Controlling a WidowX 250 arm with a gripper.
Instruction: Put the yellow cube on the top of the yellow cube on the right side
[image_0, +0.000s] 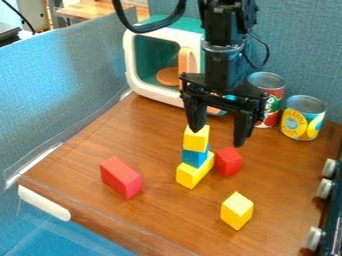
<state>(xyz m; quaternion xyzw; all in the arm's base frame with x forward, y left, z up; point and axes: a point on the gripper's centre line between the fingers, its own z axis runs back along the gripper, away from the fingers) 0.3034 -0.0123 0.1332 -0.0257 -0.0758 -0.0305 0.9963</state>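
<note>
The gripper (218, 136) hangs open over the middle of the table, its two fingers wide apart. A yellow cube (196, 139) tops a small stack; below it are a blue cube (195, 157) and a longer yellow block (194, 173) lying on the table. The gripper's left fingertip overlaps the upper edge of that top cube in the view; whether they touch, I cannot tell. Another yellow cube (236, 211) stands alone on the table, in front and to the right of the stack.
Right beside the stack is a red cube (228, 161), and a red block (121, 177) lies to the left. Two cans (268, 100) (303, 118) stand at the back right, near a toy microwave (131, 62). Knobs (324, 189) line the right edge of the wooden surface (160, 215).
</note>
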